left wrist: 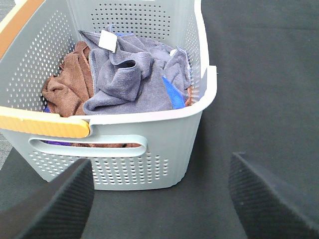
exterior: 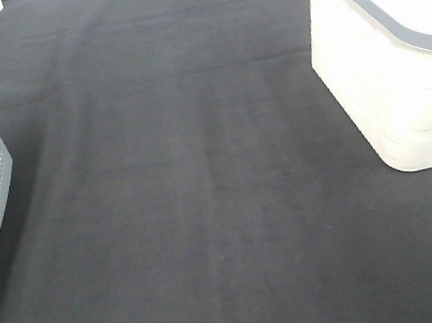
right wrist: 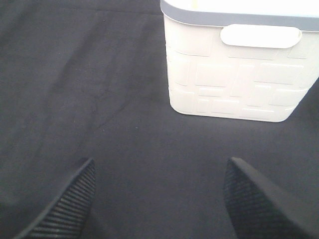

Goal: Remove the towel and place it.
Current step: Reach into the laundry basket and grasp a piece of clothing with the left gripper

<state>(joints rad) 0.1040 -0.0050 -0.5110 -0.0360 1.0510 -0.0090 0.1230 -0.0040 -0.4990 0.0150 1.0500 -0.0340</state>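
Your left gripper point(left wrist: 160, 200) stood with its jaws spread wide and nothing between them, hanging over the black mat point(exterior: 203, 180) just outside the near wall of the grey basket point(left wrist: 149, 147). The towel point(left wrist: 130, 82) lay crumpled inside that basket, on top of the pile, with its white tag point(left wrist: 108, 40) turned up near the far wall. A brown cloth point(left wrist: 67, 85) was bunched against one side of it, and a blue cloth point(left wrist: 171, 92) showed at the other side, partly under it. An orange grip point(left wrist: 47, 127) capped the basket's near rim. Your right gripper point(right wrist: 158, 199) was likewise spread wide and empty, over bare mat, short of the cream bin point(right wrist: 234, 79). From the high camera you had the basket at the left edge and the bin at the right, well apart, with neither gripper in that view.
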